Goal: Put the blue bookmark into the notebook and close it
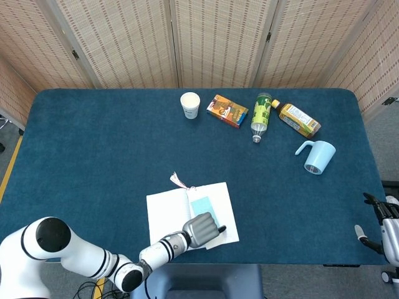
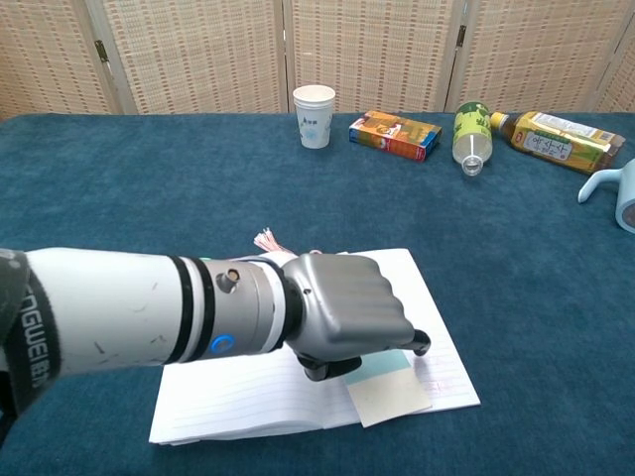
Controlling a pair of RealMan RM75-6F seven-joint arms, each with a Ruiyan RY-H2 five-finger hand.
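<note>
The open white notebook lies near the table's front edge, with a pink tassel at its top. The light blue bookmark lies on the right page, and its pale lower end pokes past the bottom edge. My left hand hovers over or rests on the bookmark with fingers curled in and one dark fingertip pointing right. It hides most of the bookmark in the chest view. My right hand hangs off the table's right front corner, empty, with fingers apart.
Along the far side stand a white paper cup, an orange carton, a green bottle lying down and a yellow bottle. A light blue mug lies at the right. Folding screens stand behind the table.
</note>
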